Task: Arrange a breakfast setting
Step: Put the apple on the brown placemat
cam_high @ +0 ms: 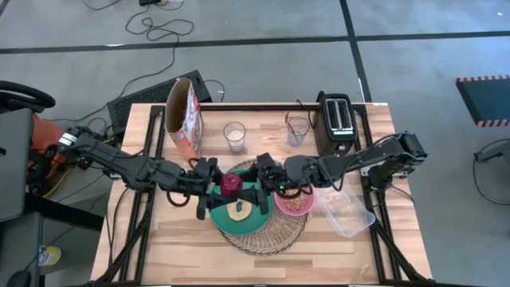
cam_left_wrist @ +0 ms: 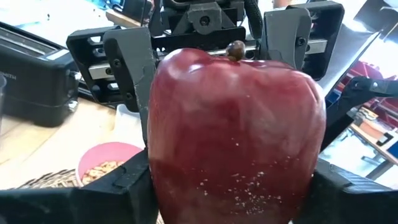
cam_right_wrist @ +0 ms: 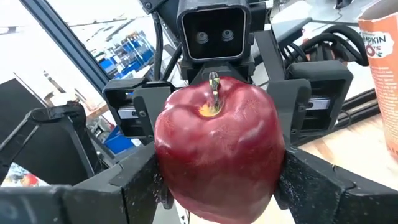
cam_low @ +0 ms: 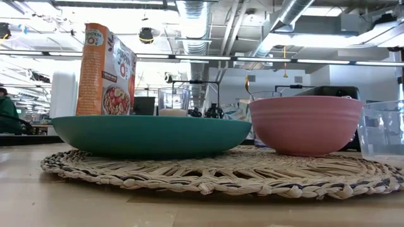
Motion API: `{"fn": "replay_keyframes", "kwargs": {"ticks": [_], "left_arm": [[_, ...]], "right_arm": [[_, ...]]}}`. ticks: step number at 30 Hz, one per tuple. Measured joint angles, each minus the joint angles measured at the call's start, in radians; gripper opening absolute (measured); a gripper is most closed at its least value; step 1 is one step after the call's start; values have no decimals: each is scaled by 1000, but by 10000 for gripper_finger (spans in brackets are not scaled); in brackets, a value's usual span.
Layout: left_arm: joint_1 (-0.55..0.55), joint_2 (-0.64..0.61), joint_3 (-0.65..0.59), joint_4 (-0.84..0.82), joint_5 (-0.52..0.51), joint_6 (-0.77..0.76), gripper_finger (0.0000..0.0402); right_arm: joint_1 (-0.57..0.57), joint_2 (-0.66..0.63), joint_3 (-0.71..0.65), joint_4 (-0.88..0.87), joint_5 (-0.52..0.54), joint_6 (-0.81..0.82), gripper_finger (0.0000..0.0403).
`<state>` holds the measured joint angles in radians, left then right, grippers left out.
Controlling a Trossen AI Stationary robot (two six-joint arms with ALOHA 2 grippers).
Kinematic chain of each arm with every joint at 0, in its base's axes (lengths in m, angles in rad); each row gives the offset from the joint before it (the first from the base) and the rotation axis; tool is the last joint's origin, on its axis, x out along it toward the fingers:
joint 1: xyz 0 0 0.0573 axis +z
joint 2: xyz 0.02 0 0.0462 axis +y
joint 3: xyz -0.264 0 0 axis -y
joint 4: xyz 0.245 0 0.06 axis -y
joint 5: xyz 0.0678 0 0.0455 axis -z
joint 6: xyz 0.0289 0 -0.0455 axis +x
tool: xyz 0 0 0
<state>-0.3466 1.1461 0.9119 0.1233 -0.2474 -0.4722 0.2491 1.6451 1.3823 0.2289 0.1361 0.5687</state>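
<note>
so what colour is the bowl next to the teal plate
Pink. The bowl shows best in the low view, sitting on the woven mat beside the plate.

**Two arms meet at the apple**

Both arms reach in over the teal plate. The left gripper and right gripper sit on either side of the red fruit. A bagel lies on the plate, beside the pink bowl.

You've got on table: one woven mat, one teal plate, one pink bowl, one cereal box, two clear glasses, one apple, one bagel, one toaster, one plastic tub.
</note>
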Motion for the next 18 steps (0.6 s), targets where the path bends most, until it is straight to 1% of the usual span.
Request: {"fn": "replay_keyframes", "kwargs": {"ticks": [6, 11, 14, 18], "left_arm": [[0, -3, 1, -15, 0, 34, 239], [0, -32, 1, -99, -8, 41, 239], [8, -43, 1, -116, -16, 47, 239], [32, -30, 0, -154, 1, 41, 239]], "right_arm": [[-4, -2, -1, 7, -6, -1, 331], [-6, -23, -1, -31, -9, 2, 362], [-7, -40, 0, -54, -6, -1, 378], [-18, -33, -2, -73, -4, -49, 392]]}}
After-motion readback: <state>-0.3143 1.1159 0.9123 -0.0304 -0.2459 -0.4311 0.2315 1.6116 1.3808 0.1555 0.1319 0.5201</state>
